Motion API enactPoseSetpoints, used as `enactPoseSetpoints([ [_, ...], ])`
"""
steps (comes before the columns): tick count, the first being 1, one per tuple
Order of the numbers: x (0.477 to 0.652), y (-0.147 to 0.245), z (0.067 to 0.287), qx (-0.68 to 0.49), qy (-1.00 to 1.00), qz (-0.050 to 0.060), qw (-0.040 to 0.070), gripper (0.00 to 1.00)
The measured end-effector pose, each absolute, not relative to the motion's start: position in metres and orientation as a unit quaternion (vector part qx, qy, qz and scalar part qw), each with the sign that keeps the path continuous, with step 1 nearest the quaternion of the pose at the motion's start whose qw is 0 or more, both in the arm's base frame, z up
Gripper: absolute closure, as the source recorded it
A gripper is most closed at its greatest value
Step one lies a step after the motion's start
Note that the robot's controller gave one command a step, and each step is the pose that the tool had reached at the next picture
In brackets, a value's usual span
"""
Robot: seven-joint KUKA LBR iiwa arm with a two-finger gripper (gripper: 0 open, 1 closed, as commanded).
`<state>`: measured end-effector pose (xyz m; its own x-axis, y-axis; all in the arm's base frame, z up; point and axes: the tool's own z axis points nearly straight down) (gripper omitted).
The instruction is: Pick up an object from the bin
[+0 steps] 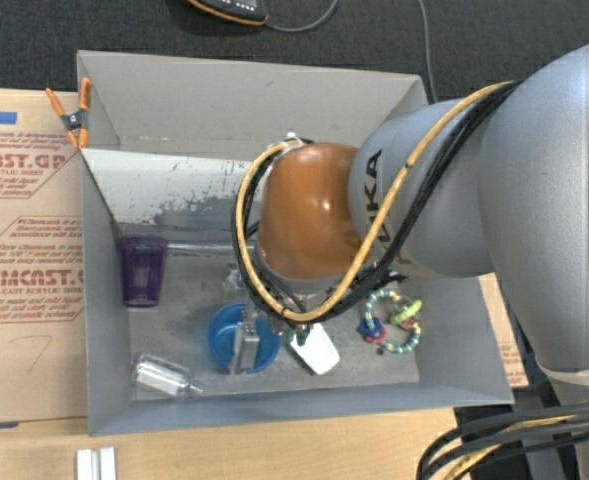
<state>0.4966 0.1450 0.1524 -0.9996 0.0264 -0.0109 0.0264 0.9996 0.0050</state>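
You have the end effector (246, 352) poised low over the blue round plastic dish (222, 336) right beneath it, probably because that dish lies uncovered, the white plastic block (317, 350) merely beside it on the arm's side; how wide it stands, you cannot tell.

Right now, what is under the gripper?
A blue round dish lies under the gripper, on the bin floor. The gripper covers its middle, so anything inside is hidden.
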Motion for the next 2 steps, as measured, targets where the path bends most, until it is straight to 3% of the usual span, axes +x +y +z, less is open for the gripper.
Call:
enactPoseSetpoints([
  [1,0.4834,0.1227,0.0854,0.024,1.0,0.0,-0.005,1.0],
  [2,0.4834,0.1228,0.0855,0.024,1.0,0.001,-0.005,1.0],
])
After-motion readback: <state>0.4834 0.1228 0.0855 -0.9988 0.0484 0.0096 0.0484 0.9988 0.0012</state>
